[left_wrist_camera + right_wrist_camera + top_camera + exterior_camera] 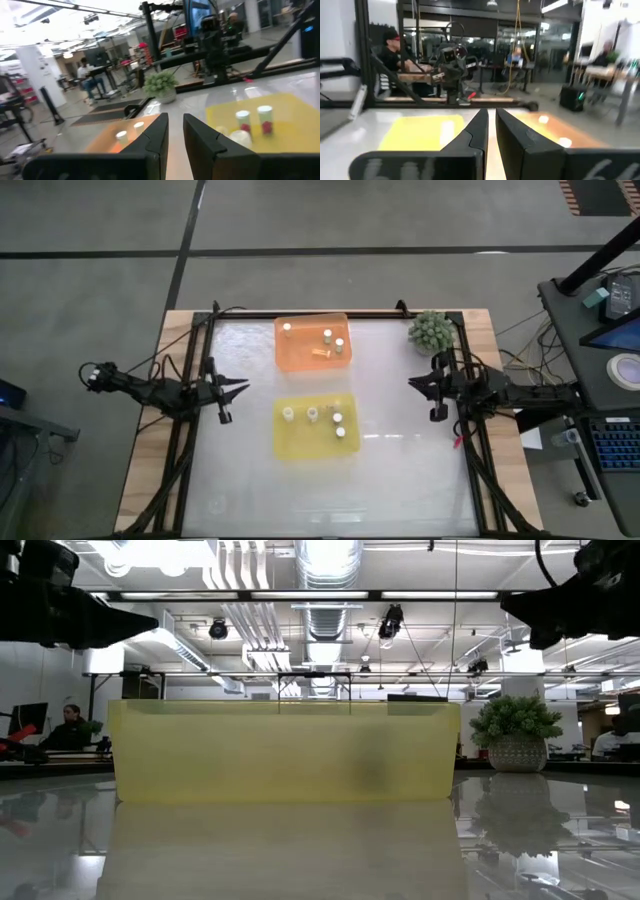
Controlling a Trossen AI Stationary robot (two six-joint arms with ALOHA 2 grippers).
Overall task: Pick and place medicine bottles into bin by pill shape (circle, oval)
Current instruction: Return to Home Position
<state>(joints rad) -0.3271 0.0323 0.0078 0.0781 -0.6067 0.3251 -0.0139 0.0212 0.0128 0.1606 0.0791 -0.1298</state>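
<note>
Hovering at opposite sides of the table, left gripper [240,388] and right gripper [413,383] both have their jaws pinched almost together, gripping nothing. The 9 medicine bottles [312,414] sit out ahead of both jaws, between them: 4 in the orange bin [300,362], 1 lying down, and 5 in the yellow bin [300,448].

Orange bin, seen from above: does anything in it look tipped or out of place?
Yes. One orange-tinted bottle appears to lie on its side in the orange bin, while the three other bottles there stand cap-up. In the yellow bin, four white-capped bottles look upright.
</note>
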